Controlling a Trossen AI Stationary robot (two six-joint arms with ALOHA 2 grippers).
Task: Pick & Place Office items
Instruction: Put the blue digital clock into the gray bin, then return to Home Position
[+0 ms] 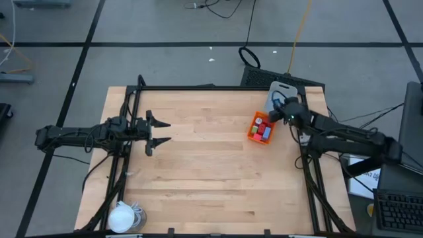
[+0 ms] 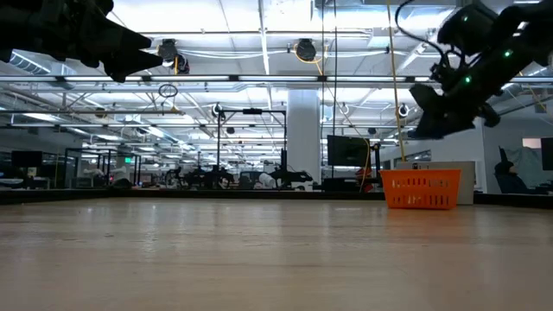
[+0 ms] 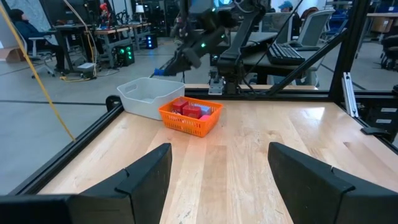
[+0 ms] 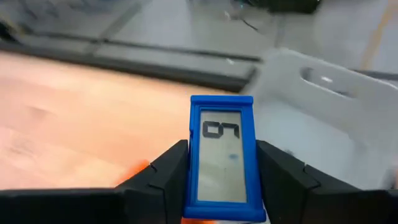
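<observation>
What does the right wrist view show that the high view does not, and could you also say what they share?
Only the right wrist view shows the right gripper shut on a blue flat rectangle with a pale screen. Only the high view shows the whole orange basket of small pieces, the left gripper open and waiting, and a white round lump. Both show the wooden table and grey bin.

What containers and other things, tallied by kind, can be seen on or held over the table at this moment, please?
Orange baskets: 1, holding small red and blue pieces too packed to count
Grey bins: 1
Blue-framed display pieces: 1, held in the right gripper
White round lumps: 1, at the table's near left corner
Total: 4
</observation>
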